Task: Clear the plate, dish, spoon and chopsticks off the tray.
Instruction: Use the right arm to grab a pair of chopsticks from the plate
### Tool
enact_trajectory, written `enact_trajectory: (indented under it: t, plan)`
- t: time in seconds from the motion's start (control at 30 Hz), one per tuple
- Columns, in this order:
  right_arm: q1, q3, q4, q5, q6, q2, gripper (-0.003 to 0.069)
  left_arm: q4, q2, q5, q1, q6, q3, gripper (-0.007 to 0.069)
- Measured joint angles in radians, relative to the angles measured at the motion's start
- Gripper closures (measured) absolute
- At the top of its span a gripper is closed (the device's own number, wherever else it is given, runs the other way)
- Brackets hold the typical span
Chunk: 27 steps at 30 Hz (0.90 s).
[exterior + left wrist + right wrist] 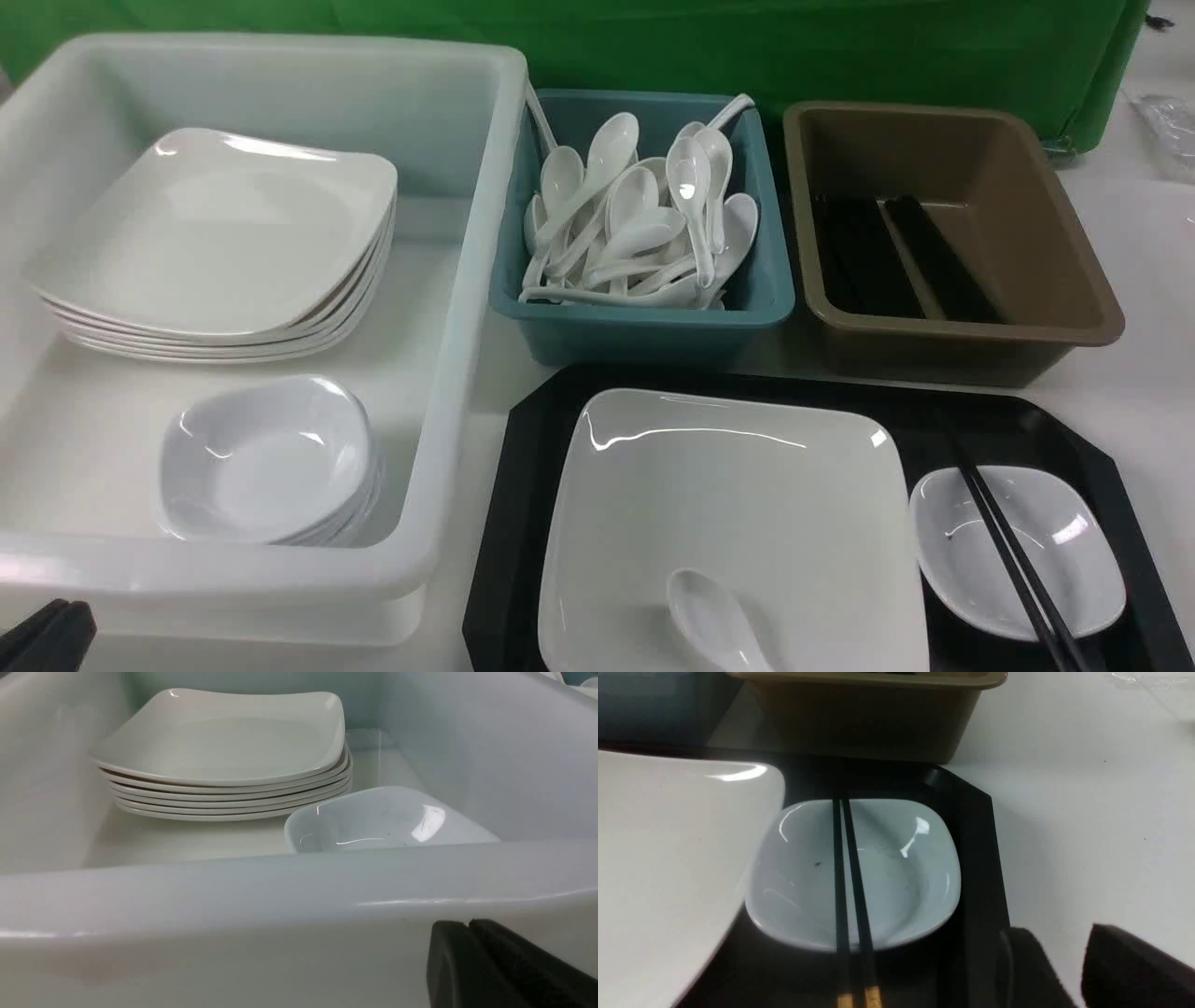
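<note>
Lower right of front view: tray [990, 420] holds plate [738, 504] with spoon [714, 621] on it, chopsticks [1014, 560] across dish [1064, 541]. Left gripper [468, 926] fingers pressed together, right gripper [1057, 933] spread. Risk: lifting dish first rolls chopsticks off; tilting plate slides spoon.

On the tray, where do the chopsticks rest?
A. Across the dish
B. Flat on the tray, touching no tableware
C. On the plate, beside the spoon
A: the chopsticks lie across the dish, rim to rim, while the spoon sits alone on the plate.
</note>
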State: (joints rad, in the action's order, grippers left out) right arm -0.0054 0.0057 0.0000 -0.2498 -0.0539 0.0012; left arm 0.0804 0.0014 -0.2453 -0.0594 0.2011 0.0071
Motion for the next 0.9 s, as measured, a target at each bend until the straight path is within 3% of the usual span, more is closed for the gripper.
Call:
enact_trajectory:
  t: [0.73,0.9]
  plan:
    - [0.0,0.0,0.0,0.0,0.0,0.0,0.0417,0.0,0.0,0.003,0.0,0.0,0.0,0.0606]
    - [0.0,0.0,0.0,0.0,0.0,0.0,0.0417,0.091,0.0,0.129,0.0,-0.04,0.0,0.0606]
